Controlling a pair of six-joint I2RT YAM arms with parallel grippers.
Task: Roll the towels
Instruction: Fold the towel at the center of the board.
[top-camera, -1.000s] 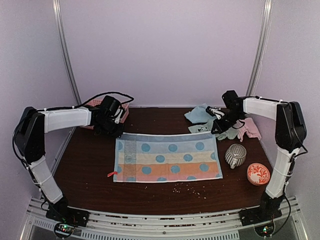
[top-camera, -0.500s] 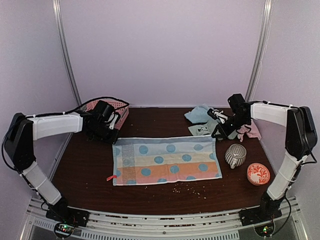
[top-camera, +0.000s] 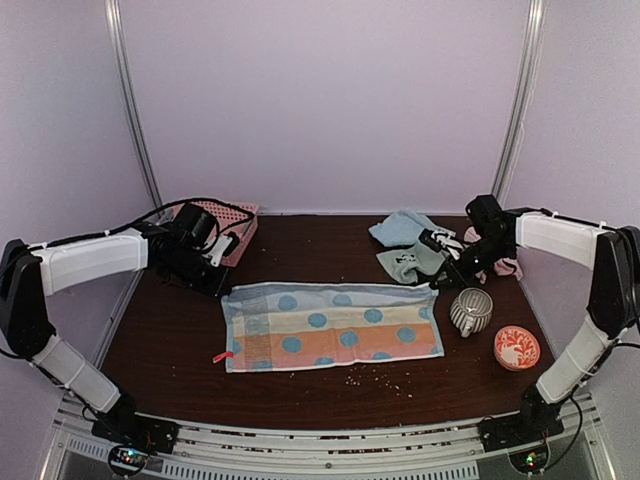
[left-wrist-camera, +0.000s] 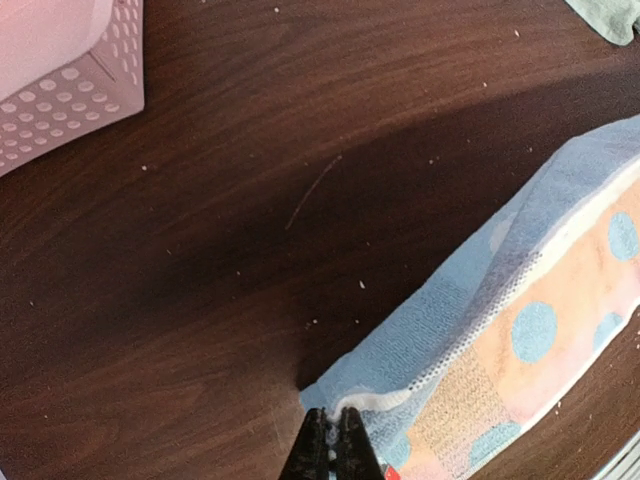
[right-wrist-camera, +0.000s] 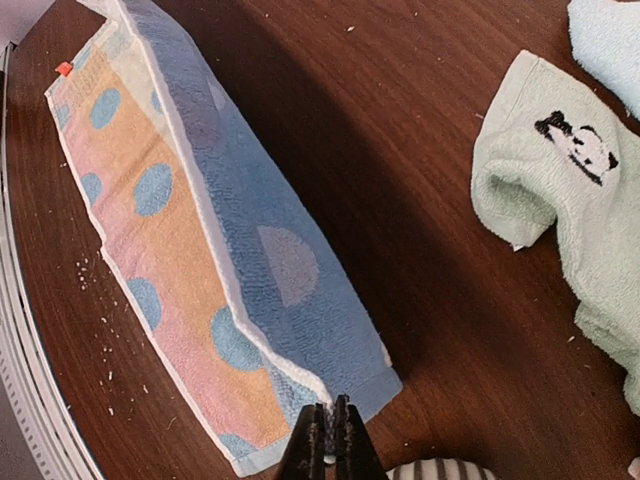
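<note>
1. Spotted towel (top-camera: 330, 335), blue with pink-orange bands, lies spread across the middle of the table (top-camera: 165, 330), with its long side running left to right.
2. Left pincer (left-wrist-camera: 333, 442) is clamped tight on the towel's far left corner. Right pincer (right-wrist-camera: 328, 440) is clamped tight on its far right corner. Neither holds anything else.
3. What changed: a second ago the towel's far edge was already held up by both pincers. Since then both arms have swung outward and toward the near side, bringing that far edge with them.
4. Result: the far blue strip now stands up as a ridge and leans over the rest of the cloth. The towel looks narrower from far to near than it did.
5. What it means: this looks like the first turn of a roll, or a first fold. It has only just begun, and no towel is rolled yet.
6. Three other towels wait crumpled at the far right. They are a green towel (top-camera: 410, 262) with a small dark mark, a plain blue towel (top-camera: 398, 228) behind it, and a pink towel (top-camera: 508, 266) partly hidden by the right arm.
7. A striped cup (top-camera: 470, 310) sits just beside the spotted towel's right end, with a red patterned bowl (top-camera: 517, 347) nearer and further right. A pink basket (top-camera: 225, 215) stands at the far left.
</note>
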